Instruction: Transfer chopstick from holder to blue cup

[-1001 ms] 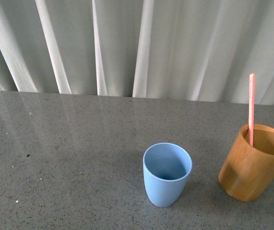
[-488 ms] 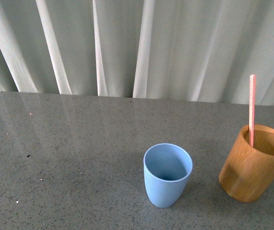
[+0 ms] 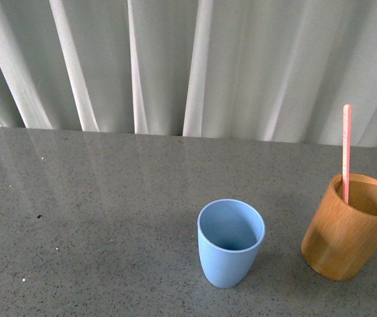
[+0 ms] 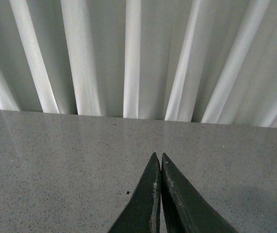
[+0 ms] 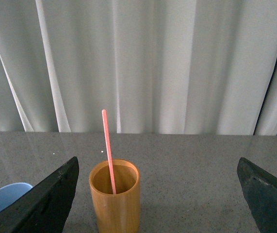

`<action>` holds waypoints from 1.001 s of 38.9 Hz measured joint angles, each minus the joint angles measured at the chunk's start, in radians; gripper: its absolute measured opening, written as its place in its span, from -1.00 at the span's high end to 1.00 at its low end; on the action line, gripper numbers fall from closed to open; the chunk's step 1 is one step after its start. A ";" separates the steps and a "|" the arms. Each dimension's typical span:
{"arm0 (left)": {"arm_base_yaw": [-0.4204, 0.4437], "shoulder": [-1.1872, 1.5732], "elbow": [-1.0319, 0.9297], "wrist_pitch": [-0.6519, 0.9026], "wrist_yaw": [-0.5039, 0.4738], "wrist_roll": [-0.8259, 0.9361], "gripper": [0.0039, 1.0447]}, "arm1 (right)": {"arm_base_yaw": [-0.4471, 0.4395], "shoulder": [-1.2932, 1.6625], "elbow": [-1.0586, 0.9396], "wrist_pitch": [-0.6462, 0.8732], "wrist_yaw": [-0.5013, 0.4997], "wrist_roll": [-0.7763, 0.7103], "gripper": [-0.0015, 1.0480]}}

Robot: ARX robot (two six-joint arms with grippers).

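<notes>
Chopstick [image 3: 346, 152], thin pink stick, stands in cylindrical wooden holder [image 3: 339, 246].

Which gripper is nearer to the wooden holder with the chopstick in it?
Right. The right gripper faces the holder, which stands ahead of its wide-open fingers, untouched. The left gripper, fingers shut, points at the table; the holder is outside its view.

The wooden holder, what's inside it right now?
A single pink-red chopstick stands inside the wooden holder, rising well above its rim. The holder's wall hides the chopstick's lower end and the floor. Nothing else shows inside.
</notes>
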 joint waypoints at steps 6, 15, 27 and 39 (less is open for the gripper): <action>0.000 -0.101 0.000 -0.095 0.000 0.000 0.94 | 0.000 0.000 0.000 0.000 0.000 0.000 -0.81; 0.000 -0.208 0.000 -0.196 0.000 0.000 0.94 | 0.000 0.000 0.000 0.000 0.000 0.000 -0.81; 0.000 -0.301 0.000 -0.288 0.000 0.000 0.94 | 0.000 0.000 0.000 0.000 0.000 0.000 -0.81; 0.000 -0.379 0.000 -0.366 0.000 0.000 0.94 | 0.000 0.000 0.000 0.000 0.000 0.000 -0.81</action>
